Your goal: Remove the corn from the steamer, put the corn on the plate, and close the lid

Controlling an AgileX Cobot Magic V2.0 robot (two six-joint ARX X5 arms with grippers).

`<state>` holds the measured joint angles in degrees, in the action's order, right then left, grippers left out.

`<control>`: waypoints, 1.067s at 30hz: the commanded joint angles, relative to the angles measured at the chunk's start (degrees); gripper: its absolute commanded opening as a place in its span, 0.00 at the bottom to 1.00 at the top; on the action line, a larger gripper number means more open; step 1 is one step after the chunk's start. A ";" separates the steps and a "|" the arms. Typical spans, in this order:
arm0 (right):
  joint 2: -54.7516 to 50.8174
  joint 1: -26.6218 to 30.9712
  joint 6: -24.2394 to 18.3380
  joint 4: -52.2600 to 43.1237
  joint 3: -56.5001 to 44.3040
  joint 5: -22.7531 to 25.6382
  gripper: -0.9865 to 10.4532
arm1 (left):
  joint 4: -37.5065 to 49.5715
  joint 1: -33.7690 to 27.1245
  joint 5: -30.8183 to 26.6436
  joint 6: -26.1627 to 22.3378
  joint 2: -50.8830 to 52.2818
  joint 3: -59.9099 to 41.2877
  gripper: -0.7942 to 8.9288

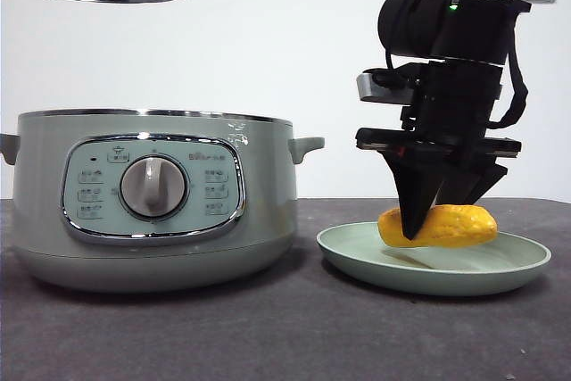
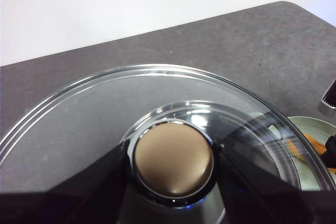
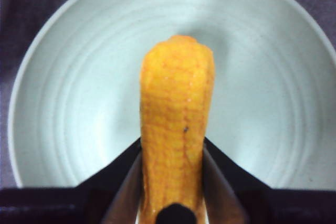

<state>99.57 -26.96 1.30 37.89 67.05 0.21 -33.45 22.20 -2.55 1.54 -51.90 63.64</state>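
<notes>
1. Task status: the corn [image 1: 439, 226] is out of the steamer [image 1: 152, 198] and sits above the plate [image 1: 434, 260], just over its bowl. Whether it touches the plate surface cannot be told; the front view shows a shadow beneath it, which suggests a small gap.
2. Right gripper [image 1: 419, 220]: positioned directly over the plate, jaws closed onto the corn. In the right wrist view the right gripper [image 3: 173, 182] clamps the cob at its near end, one jaw on each side, and the cob extends away from the jaws across the plate centre.
3. Left gripper [image 2: 170, 169]: jaws closed on the knob [image 2: 173, 165] of the lid [image 2: 105, 119]. The front view shows the lid held level, high above the steamer and well apart from its rim.
4. Steamer condition: open, standing on the table [image 1: 268, 336] just beside the plate.
5. Remaining steps, as a judgement: release the corn onto the plate, withdraw the right gripper, then lower the lid onto the steamer rim.
6. Caution: the cob is rounded and may roll on release; the plate's raised rim should contain it.
</notes>
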 commanded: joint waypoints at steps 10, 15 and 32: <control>-0.31 -0.15 1.40 0.39 -0.55 -0.22 0.40 | 5.53 -0.02 0.17 0.37 -1.11 0.59 0.07; -5.11 -0.20 1.95 1.86 -0.55 -0.26 0.39 | 5.73 0.00 3.21 0.42 -3.93 0.59 0.07; -27.87 0.77 2.32 5.70 -0.55 0.37 0.39 | 12.50 1.22 8.72 2.99 -19.67 0.59 0.07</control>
<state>71.75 -26.17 3.22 43.66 66.85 0.43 -23.64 23.14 5.63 3.79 -71.61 63.64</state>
